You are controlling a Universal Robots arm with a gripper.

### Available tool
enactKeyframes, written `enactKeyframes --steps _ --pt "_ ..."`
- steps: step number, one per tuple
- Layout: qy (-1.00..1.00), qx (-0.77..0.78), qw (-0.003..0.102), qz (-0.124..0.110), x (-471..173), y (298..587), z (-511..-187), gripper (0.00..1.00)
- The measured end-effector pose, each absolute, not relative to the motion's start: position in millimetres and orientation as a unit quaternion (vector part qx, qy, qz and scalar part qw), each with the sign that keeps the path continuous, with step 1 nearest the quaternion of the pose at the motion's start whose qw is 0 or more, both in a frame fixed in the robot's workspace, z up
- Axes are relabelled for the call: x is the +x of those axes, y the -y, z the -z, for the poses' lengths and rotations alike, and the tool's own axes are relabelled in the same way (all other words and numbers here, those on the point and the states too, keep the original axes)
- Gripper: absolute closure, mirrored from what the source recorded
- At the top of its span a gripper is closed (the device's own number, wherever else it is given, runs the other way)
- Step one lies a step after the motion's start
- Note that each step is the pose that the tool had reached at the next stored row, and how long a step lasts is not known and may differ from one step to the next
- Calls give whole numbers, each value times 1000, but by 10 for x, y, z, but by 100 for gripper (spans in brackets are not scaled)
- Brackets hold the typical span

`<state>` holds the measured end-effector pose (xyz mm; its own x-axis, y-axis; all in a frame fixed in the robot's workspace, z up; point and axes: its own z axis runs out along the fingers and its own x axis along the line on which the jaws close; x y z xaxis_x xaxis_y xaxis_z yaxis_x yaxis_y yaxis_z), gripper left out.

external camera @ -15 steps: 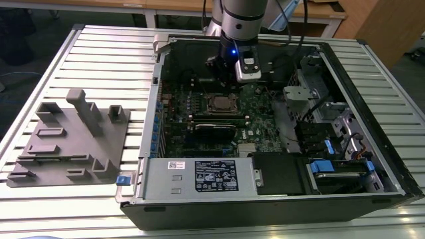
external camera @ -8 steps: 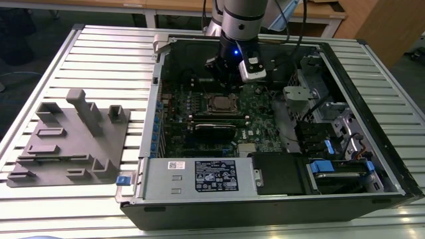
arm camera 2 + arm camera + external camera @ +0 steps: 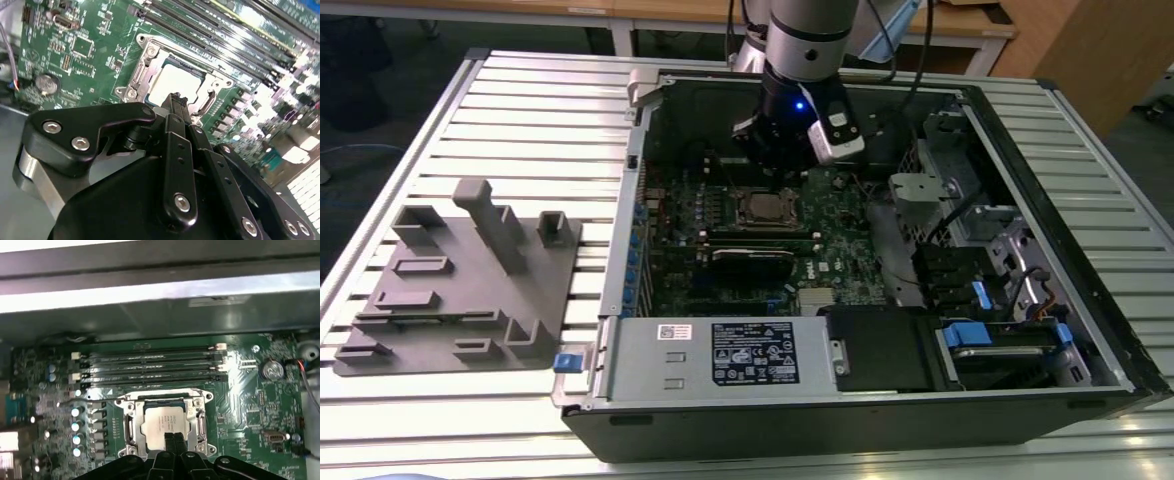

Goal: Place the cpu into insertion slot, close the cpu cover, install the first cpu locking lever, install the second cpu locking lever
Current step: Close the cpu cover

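An open computer case (image 3: 624, 250) lies on its side on a slatted metal counter (image 3: 520, 110), with a grey plastic fixture (image 3: 454, 280) beside it on the exterior view's left. The robot arm (image 3: 807, 40) comes down into the case from the far side, and its gripper (image 3: 767, 172) hangs just over the green circuit board (image 3: 847, 240), at the far edge of the socket area.

In both wrist views the cpu (image 3: 161, 420) (image 3: 172, 82) sits flat inside the insertion slot (image 3: 184, 65), its dull silver top facing up. The cpu cover (image 3: 200, 425) lies down over it, and the chip shows through the cover's square window. Whether the locking levers along the sides of the frame are latched cannot be told.

The gripper (image 3: 173, 436) (image 3: 176, 97) is closed and holds nothing: its two black fingers (image 3: 169, 444) press together with only a thin seam between them. The tips sit right above the cpu; contact with it cannot be made out.

A row of long black memory slots (image 3: 150, 365) runs beside the socket, and a round coin battery (image 3: 272, 370) sits well apart from it on the board. A labelled silver-grey box (image 3: 720, 355) fills the near end of the case.
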<state>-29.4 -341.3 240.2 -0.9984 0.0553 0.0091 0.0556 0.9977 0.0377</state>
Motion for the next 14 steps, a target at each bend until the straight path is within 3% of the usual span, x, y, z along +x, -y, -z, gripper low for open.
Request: enactKeyframes --steps 14 --pt "998 52 1 18 -310 3416 -2371 89"
